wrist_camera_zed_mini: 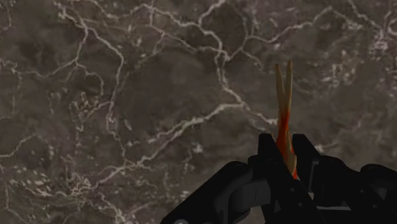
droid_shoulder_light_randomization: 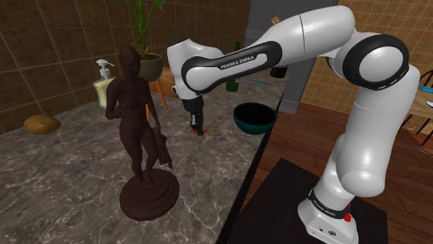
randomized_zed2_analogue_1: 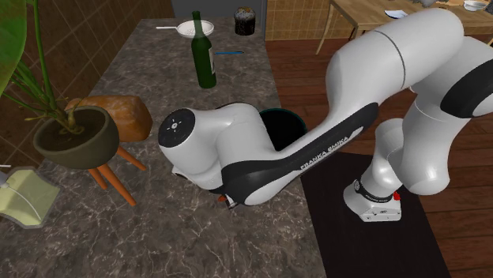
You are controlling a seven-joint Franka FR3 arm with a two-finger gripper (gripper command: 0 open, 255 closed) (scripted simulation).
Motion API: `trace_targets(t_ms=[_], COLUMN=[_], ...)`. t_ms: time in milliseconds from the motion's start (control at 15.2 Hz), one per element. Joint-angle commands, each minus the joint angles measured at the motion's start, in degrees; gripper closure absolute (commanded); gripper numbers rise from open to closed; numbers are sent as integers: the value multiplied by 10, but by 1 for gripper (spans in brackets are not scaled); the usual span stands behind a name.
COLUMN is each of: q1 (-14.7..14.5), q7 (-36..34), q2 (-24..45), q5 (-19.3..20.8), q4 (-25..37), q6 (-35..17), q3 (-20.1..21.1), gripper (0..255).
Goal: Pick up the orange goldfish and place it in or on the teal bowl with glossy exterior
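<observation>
Marble counter (droid_shoulder_light_randomization: 69, 173): statue (droid_shoulder_light_randomization: 139, 125), bottle (randomized_zed2_analogue_1: 205, 55) nr bowl (droid_shoulder_light_randomization: 253, 126); tool (wrist_camera_zed_mini: 287, 153) clasps goldfish (wrist_camera_zed_mini: 284, 118).

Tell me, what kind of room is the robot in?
Most likely a kitchen in a house: a dark marble counter backed by a brown tiled wall, with a green bottle and a white plate on it, and a wooden floor beside it.

Bare marble worktop (droid_shoulder_light_randomization: 208, 180) lay open between the claw (droid_shoulder_light_randomization: 198, 128), clasping the orange goldfish (wrist_camera_zed_mini: 284, 127), and the teal bowl (droid_shoulder_light_randomization: 253, 128) by the worktop's edge. A dark statue (droid_shoulder_light_randomization: 142, 132) stood near on the shoulder view's left. A potted plant (randomized_zed2_analogue_1: 75, 138) and green bottle (randomized_zed2_analogue_1: 205, 55) stood farther back.
</observation>
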State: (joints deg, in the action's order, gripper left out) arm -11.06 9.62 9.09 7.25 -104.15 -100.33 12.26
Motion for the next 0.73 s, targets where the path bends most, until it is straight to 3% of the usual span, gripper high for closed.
trace_targets(t_ms=[0, 660], q1=[0, 0], q7=[3, 11], q2=[-2, -12], q5=[-1, -4], q4=[13, 77], q6=[15, 89], q3=[0, 1], gripper=[255, 255])
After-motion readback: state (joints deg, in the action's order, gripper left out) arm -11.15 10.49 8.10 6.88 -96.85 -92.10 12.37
